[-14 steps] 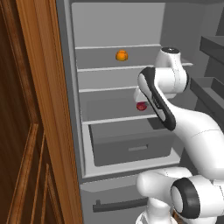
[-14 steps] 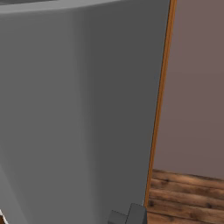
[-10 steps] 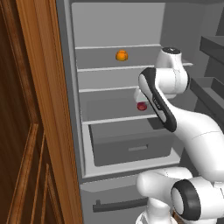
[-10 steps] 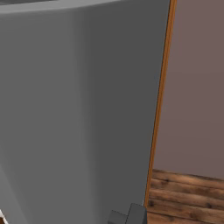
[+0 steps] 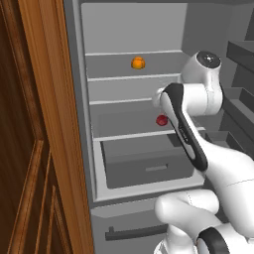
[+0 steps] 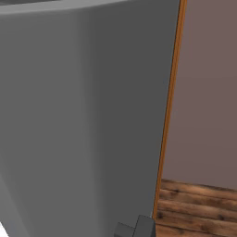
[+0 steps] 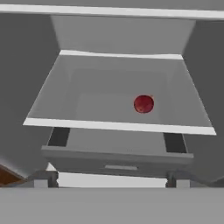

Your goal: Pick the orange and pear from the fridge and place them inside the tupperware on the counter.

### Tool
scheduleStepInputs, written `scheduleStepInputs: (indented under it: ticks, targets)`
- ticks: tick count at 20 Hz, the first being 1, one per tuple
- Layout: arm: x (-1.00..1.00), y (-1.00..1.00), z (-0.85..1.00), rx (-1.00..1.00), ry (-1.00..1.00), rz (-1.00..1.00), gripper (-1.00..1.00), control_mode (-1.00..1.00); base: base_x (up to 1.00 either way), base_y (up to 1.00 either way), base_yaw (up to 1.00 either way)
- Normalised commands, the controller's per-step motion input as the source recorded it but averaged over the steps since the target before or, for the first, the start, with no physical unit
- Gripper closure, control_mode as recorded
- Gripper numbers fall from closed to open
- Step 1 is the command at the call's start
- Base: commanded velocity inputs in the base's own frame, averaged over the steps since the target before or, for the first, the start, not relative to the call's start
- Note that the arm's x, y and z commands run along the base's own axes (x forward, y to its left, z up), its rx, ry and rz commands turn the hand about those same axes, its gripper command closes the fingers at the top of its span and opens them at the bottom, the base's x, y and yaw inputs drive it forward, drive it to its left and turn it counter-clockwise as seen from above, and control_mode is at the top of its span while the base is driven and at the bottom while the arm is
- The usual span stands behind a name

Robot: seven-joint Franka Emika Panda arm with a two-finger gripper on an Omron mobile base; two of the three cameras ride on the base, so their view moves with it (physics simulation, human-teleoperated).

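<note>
Arm reaching into the open fridge (image 5: 89,163); pear (image 7: 143,104) ahead of the hand camera, gripper state indeterminate.

In the hand view the pear sits on a pale grey shelf (image 7: 118,126), right of centre and set back from the shelf's front lip, with the grey drawer (image 7: 117,156) directly below that shelf. Only two blurred dark fingertips (image 7: 43,178) show at the lower corners, well apart from the pear and holding nothing visible; how far the jaws stand open cannot be told. In the left base view the pear (image 5: 161,120) is in plain view just left of the arm's forearm. The orange (image 5: 138,63) rests alone on a higher shelf, toward the back. The right base view shows a flat grey fridge panel (image 6: 83,115) at close range.
</note>
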Motion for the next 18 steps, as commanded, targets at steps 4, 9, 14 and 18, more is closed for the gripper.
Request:
scheduleStepInputs:
  ticks: [4, 9, 14, 18]
  targets:
    - [0.1, 0.02, 0.38, 0.03, -0.33, 0.0, -1.0, -1.0, 0.0, 0.0, 0.0]
    - [0.33, 0.0, 0.41, 0.05, -0.15, 0.0, -1.0, -1.0, 0.0, 0.0, 0.0]
    - [0.33, 0.0, 0.47, 0.07, -0.02, 0.0, -1.0, -1.0, 0.0, 0.0, 0.0]
    - [0.38, 0.0, 0.43, 0.06, 0.0, 0.0, -1.0, -1.0, 0.0, 0.0, 0.0]
